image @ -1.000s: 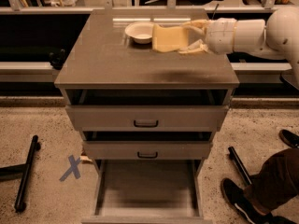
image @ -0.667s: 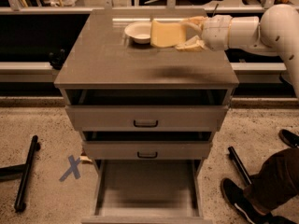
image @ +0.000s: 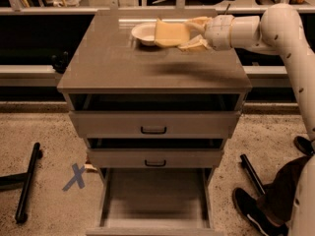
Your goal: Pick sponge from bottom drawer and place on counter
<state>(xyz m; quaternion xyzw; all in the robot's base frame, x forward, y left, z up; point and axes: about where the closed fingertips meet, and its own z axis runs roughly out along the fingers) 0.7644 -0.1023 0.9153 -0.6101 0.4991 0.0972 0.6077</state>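
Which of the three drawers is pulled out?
The bottom drawer: its floor shows, while the top drawer and middle drawer sit pushed in. The gripper holds the sponge over the counter.

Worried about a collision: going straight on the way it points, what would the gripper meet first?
Probably the white bowl, just beyond the sponge the gripper holds over the counter; their heights are unclear.

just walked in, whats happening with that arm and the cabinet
The robot's claw is starting to open around the pale-yellow sponge and holds it just above the counter, right beside the white bowl at the back. The sponge is not yet set down. Below, the bottom drawer stands pulled out.
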